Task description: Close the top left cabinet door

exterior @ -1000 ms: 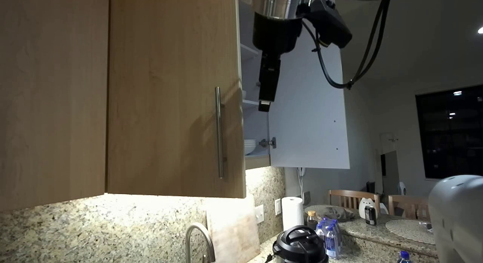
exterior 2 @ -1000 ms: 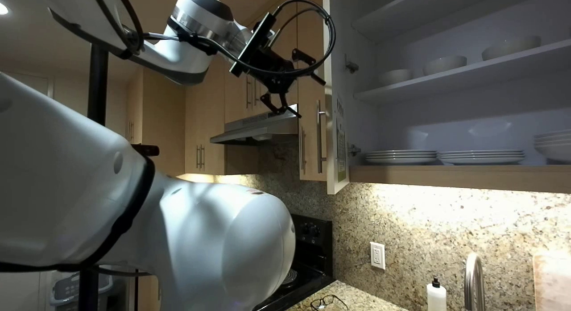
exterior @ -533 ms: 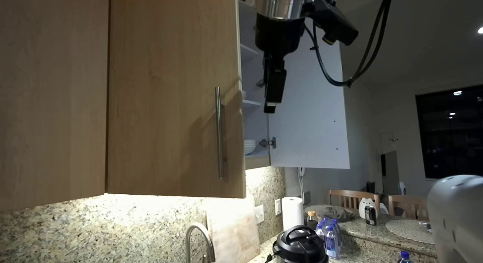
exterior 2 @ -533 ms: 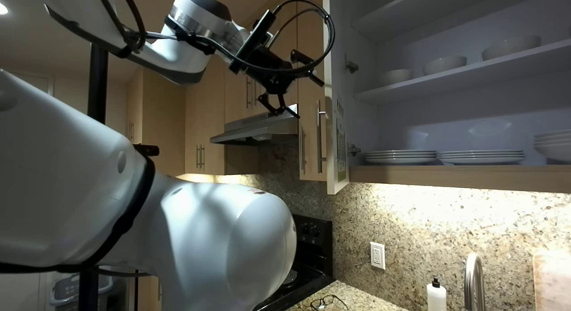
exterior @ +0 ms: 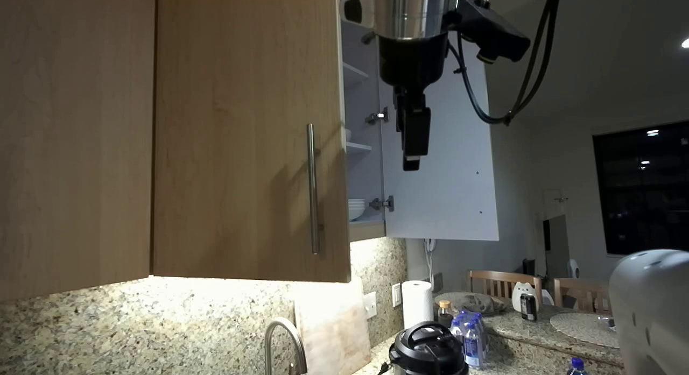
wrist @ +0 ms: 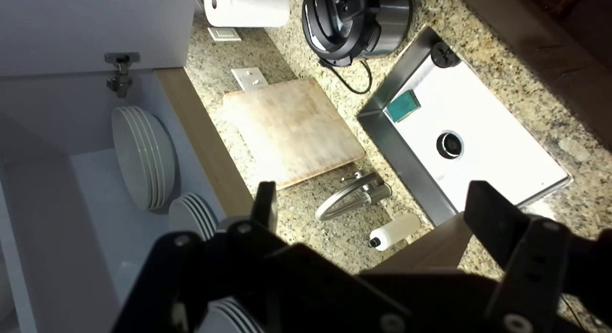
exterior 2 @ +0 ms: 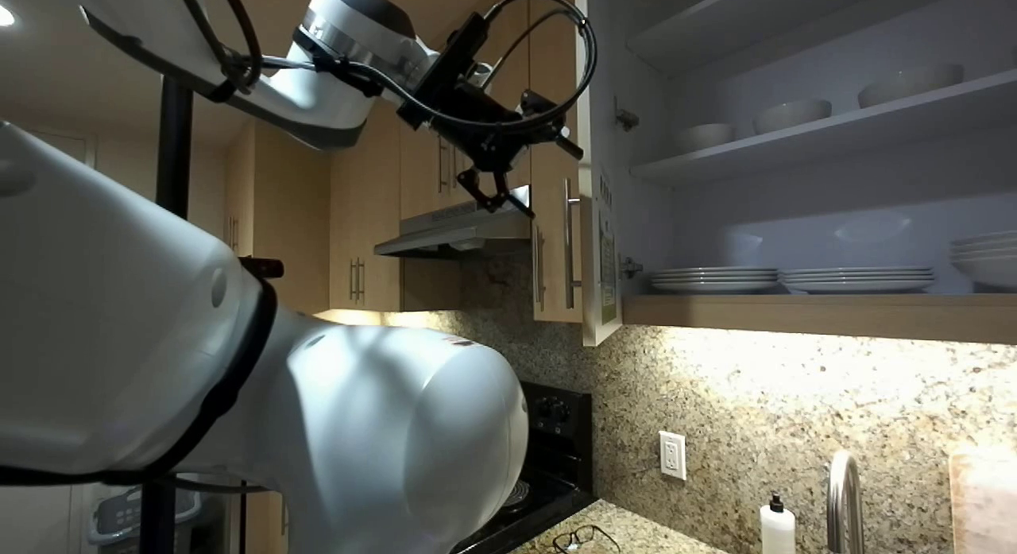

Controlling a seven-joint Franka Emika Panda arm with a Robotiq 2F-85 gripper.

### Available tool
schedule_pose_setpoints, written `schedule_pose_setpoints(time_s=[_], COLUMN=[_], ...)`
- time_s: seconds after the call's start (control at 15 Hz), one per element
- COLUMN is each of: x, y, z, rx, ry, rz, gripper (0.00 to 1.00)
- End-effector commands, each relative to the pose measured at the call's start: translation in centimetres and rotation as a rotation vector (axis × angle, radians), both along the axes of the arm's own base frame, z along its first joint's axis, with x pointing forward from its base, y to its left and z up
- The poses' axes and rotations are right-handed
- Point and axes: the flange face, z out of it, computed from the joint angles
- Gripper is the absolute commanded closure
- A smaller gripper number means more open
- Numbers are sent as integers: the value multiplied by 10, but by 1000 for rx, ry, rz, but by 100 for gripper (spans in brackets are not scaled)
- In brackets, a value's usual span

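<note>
The top left cabinet door [exterior: 242,149] is light-brown wood grain with a slim vertical silver handle [exterior: 313,189]. It stands open, its edge jutting out beside the cabinet in an exterior view [exterior 2: 588,244]. My black gripper [exterior: 412,162] is beyond the door's free edge. In an exterior view my gripper [exterior 2: 552,179] has its fingers spread near that edge, and the upper fingertip overlaps it. In the wrist view the gripper [wrist: 374,189] is open and holds nothing. A brown wood piece [wrist: 430,244], seemingly the door's lower corner, shows between the fingers; contact cannot be told.
A white-faced door panel [exterior: 441,160] stands open at the cabinet's far side. The cabinet shelf [exterior 2: 834,129] holds bowls, with stacked plates [exterior 2: 715,280] below. A range hood [exterior 2: 461,224] is behind the gripper. The faucet [wrist: 354,194], sink and black cooker [wrist: 354,27] are below.
In an exterior view the gripper has moved right and slightly down, and it has turned a little. The cabinet door has not moved.
</note>
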Motion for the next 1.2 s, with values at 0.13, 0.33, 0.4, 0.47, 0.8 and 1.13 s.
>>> schedule_pose_setpoints(time_s=[0.13, 0.33, 0.4, 0.47, 0.8, 1.13], x=[-3, -8, -9, -10, 63, 146], y=[-1, 2, 3, 5, 14, 55], z=[-2, -7, -8, -9, -11, -14], rx=[97, 232, 268, 301, 352, 346], ry=[68, 131, 149, 166, 192, 271], rz=[-92, -137, -148, -151, -157, -123], gripper=[0, 0, 0, 0, 0, 0])
